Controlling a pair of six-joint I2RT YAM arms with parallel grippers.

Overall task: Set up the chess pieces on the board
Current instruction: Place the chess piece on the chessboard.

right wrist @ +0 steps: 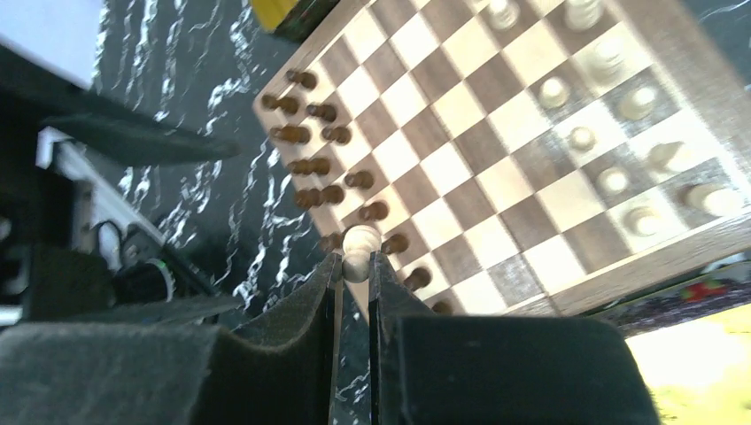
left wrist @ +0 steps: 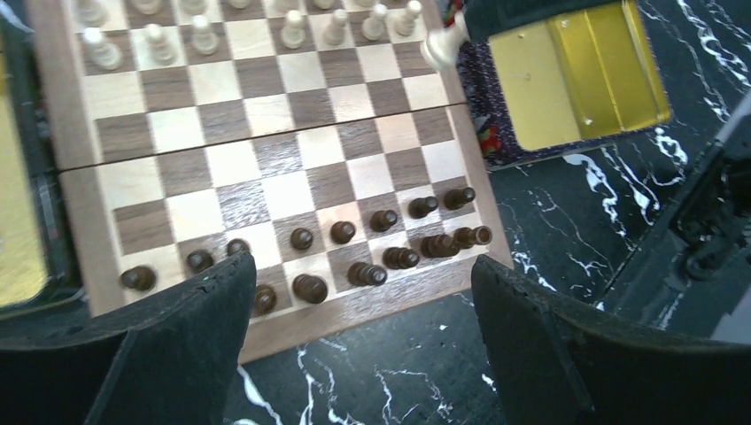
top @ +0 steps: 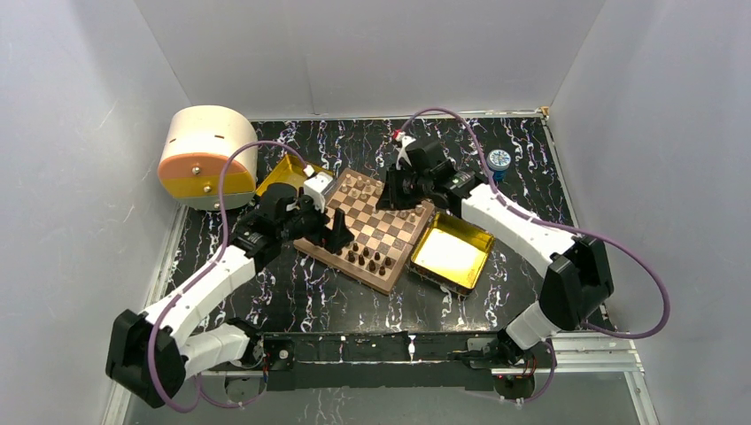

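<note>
Right wrist: right fingers (right wrist: 301, 336) clamp tan piece (right wrist: 359, 252), unclear in top ext.; left fingers (left wrist: 177, 336) spread wide.

Bright even light, soft blurred wrist views

Left tool (top: 337, 233) over the board (top: 379, 232); right tool (top: 396, 191) over it.

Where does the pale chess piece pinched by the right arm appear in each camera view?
Top external: not discernible; hidden beneath the right gripper over the light-piece end of the board.
Left wrist: the pale piece is at the top edge, right of centre, over the board's rim.
Right wrist: low centre, its round head pinched between the fingertips.
Shared landmark: the dark pieces lined along one board edge.
</note>
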